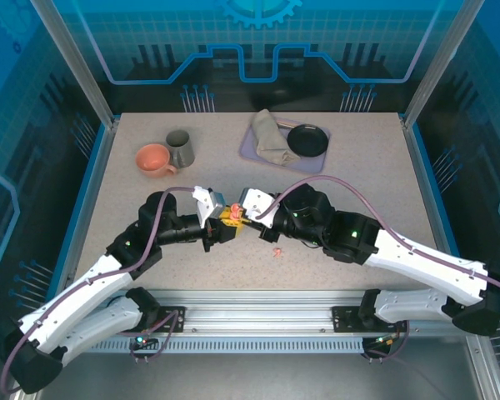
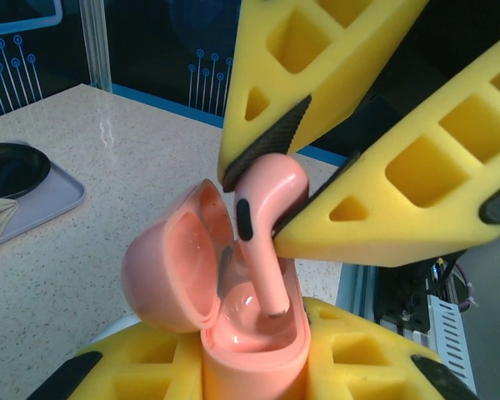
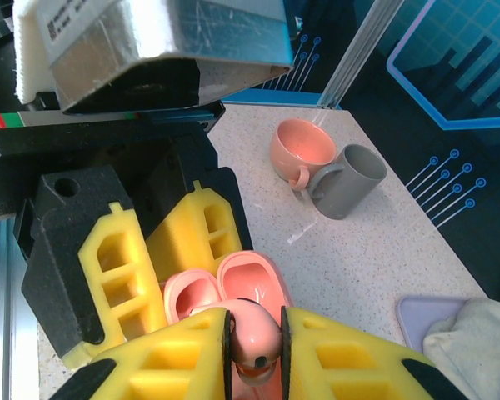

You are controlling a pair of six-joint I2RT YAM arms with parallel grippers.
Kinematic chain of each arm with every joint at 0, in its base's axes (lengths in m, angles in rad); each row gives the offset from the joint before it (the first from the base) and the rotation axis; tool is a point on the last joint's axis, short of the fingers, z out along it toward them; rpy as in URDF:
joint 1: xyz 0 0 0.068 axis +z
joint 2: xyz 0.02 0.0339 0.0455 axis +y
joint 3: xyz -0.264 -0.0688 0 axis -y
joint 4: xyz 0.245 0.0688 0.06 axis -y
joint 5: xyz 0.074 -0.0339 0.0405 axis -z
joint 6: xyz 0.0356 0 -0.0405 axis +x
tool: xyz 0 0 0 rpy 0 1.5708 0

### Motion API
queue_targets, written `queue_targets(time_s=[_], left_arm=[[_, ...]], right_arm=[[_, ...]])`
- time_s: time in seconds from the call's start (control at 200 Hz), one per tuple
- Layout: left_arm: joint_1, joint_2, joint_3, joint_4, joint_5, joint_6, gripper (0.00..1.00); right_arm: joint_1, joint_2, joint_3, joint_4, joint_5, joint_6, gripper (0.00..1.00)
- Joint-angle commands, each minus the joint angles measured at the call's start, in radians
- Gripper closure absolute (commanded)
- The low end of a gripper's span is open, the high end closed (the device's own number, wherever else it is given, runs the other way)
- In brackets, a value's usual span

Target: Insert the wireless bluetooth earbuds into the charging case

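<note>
Pinching 1 pink earbud (image 2: 267, 204) at the open case (image 2: 252, 360), right jaws.

The right claw (image 2: 262, 200) pinches a salmon-pink plastic earbud (image 2: 265, 250) between its yellow fingers, with the stem reaching down into the open salmon-pink pebble-shaped charging case (image 2: 258, 354). The left claw (image 2: 250, 379) grips that case from both sides, its lid tipped left. Behind, on the speckled beige counter (image 2: 125, 158), a lilac tray (image 2: 58, 200) carries a black dish (image 2: 12, 167).

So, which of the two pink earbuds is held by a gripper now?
The pink earbud pinched by the right gripper over the open pink case; the other pink earbud lies loose on the table.
</note>
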Motion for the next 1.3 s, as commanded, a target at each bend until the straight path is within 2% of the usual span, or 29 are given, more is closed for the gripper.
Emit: queue_targets(time_s=[0.0, 0.375, 0.79, 1.291], left_arm=[[-0.006, -0.015, -0.013, 0.027, 0.027, 0.027, 1.00], [-0.006, -0.015, -0.008, 0.023, 0.026, 0.030, 1.00], [-0.006, -0.015, 0.000, 0.018, 0.024, 0.037, 1.00], [-0.006, -0.012, 0.003, 0.013, 0.024, 0.042, 1.00]], right_arm=[[0.022, 0.014, 0.039, 0.025, 0.028, -0.018, 0.78], [0.033, 0.048, 0.058, 0.002, 0.060, -0.035, 0.78], [0.033, 0.061, 0.063, -0.068, -0.012, -0.013, 0.77], [0.018, 0.059, 0.062, -0.084, -0.079, 0.014, 0.72]])
